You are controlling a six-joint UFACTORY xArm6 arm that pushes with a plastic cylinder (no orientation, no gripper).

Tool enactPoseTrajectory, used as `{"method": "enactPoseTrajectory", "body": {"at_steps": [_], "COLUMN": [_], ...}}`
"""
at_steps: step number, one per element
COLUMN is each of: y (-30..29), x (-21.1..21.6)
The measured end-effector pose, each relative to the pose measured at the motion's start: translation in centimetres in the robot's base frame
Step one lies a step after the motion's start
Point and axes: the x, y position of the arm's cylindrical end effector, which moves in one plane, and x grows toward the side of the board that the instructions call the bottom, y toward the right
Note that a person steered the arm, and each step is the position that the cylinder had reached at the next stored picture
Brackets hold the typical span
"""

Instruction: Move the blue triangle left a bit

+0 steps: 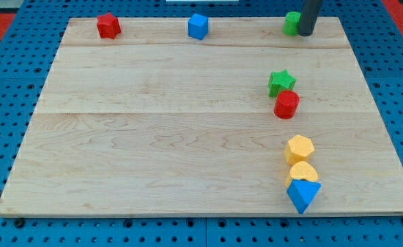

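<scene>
Wooden board [153, 137] lies on a blue pegboard surface [3, 82], no containers on it, everything sits loose on the flat top. Block count is eight: two red, two blue, two green, two yellow. Red star [108, 25] near the view's top left, blue cube-like block [198, 26] at top centre, well apart from each other. Green block [292, 22] at the top right edge, shape hard to make out because the rod partly covers it. My tip [304, 33] is down just on that green block's right side, touching or nearly so, can't tell which. No gripper on this arm, just the bare rod, so nothing is held or clamped. Green star [281, 82] sits right of centre with a red cylinder [286, 104] touching it just below. Lower right: yellow hexagon [299, 148], then a second rounded yellow block [302, 172] touching it below, then the blue triangle [303, 195] pressed against that yellow block's lower edge, close to the board's bottom right corner. Tip is well apart from the blue triangle, with the green star, red cylinder and both yellows in between along the right side. To the triangle's left the board is bare wood
</scene>
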Motion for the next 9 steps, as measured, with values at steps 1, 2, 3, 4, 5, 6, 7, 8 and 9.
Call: {"method": "enactPoseTrajectory", "body": {"at_steps": [1, 2, 3, 4, 5, 6, 7, 8, 9], "y": [0.6, 5.8, 9.4, 9.6, 9.0, 8.6, 5.6, -2.7, -7.8], "x": [2.6, 4.5, 5.7, 11.6, 18.8, 30.0, 37.6, 37.9, 36.6]}}
